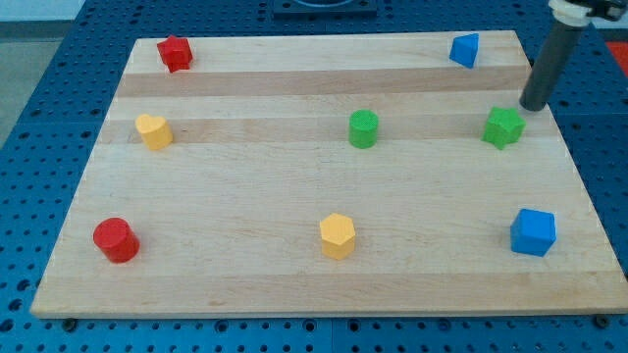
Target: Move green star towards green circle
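Starting at the view's bottom: red cylinder (116,240) at left, yellow hexagon block (337,235) near centre, blue cube (533,232) at right, all well apart on the wooden tabletop (245,196). Middle row — yellow block (153,130) at left, shape unclear, green circle (363,128) just right of centre, green star (503,127) further right, well apart from the circle. Top row: red block (175,53) at left, blue block (464,50) at right, shapes hard to make out. My tip (533,107) sits just beside the green star, up and to its right — contact can't be confirmed. No fingers on this rig, just the dark rod, so nothing is held.
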Robot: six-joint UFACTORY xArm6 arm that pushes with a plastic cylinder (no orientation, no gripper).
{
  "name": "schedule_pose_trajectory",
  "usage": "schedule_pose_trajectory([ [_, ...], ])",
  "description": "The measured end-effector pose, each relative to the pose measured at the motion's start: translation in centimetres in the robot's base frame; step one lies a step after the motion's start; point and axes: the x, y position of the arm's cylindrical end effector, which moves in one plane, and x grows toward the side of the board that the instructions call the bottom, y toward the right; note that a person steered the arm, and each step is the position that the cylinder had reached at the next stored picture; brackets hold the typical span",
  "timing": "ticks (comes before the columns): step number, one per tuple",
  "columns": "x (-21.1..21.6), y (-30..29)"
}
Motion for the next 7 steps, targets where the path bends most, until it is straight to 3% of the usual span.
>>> schedule_pose_trajectory([
  [7,6.7,-5.7],
])
